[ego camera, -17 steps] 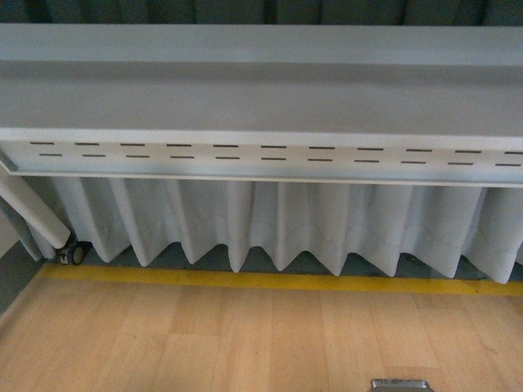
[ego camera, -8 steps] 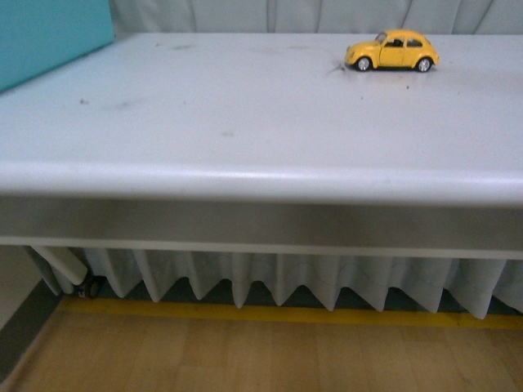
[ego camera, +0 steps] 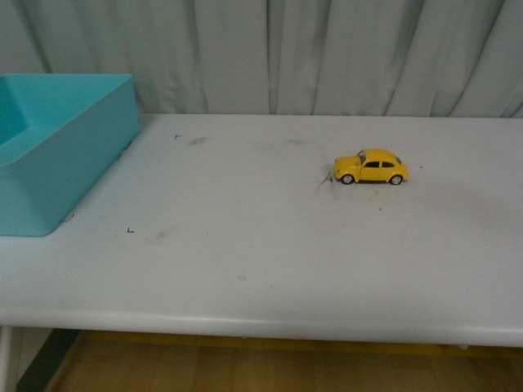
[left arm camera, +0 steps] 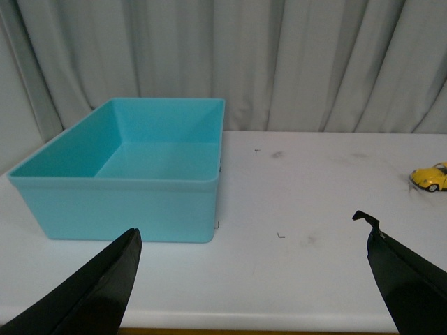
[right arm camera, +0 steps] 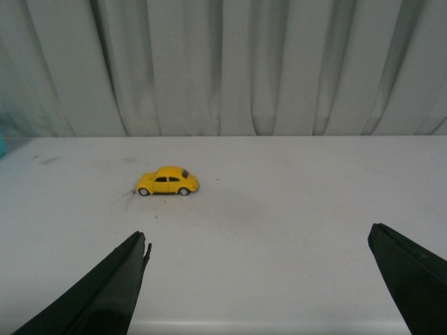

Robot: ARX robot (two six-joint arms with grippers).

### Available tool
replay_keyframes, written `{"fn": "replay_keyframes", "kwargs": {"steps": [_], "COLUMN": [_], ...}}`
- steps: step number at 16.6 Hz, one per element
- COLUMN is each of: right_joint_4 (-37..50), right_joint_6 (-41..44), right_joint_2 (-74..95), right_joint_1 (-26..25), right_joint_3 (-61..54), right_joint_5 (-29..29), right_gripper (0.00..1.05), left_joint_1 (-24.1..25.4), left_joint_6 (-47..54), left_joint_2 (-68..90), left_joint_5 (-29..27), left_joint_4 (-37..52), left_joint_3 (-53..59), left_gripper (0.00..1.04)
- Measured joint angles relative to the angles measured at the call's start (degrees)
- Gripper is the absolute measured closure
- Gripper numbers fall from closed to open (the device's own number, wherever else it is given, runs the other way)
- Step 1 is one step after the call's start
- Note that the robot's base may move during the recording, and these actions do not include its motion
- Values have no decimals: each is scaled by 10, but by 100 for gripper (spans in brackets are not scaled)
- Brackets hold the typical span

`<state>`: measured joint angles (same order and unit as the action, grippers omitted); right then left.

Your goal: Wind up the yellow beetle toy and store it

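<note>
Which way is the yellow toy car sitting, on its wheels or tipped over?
Upright: the yellow beetle toy rests on its wheels on the table.

A yellow beetle toy [ego camera: 371, 167] — upright on its wheels.
Glossy rounded yellow body, dark windows, silver-hubbed black wheels; it stands side-on on the white table [ego camera: 245, 253], right of centre, nose pointing left — well apart from the teal bin [ego camera: 73, 155].

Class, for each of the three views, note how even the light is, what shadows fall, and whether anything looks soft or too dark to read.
Front view: flat, even light with no glare; the yellow beetle toy casts only a faint shadow on the table. Left wrist view: the teal bin reads clearly, but the jaws are near-black silhouettes. Right wrist view: the same dark jaws, and slightly soft overall.
</note>
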<state>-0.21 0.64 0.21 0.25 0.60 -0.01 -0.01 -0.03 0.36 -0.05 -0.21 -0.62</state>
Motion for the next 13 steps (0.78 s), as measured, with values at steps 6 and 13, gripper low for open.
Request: {"fn": "replay_keyframes", "kwargs": {"steps": [6, 13], "right_joint_4": [-1, 0], "right_joint_6": [-1, -1], "right_joint_2": [0, 0], "right_joint_1": [0, 0], "right_joint_3": [0, 0], "right_joint_5": [0, 0], "right_gripper": [7, 7], "left_joint_1": [0, 0], "left_joint_6": [0, 0], "left_joint_2": [0, 0], "left_joint_5": [0, 0], "left_joint_4": [-1, 0], "left_joint_3": [0, 0], "left_gripper": [7, 7]}}
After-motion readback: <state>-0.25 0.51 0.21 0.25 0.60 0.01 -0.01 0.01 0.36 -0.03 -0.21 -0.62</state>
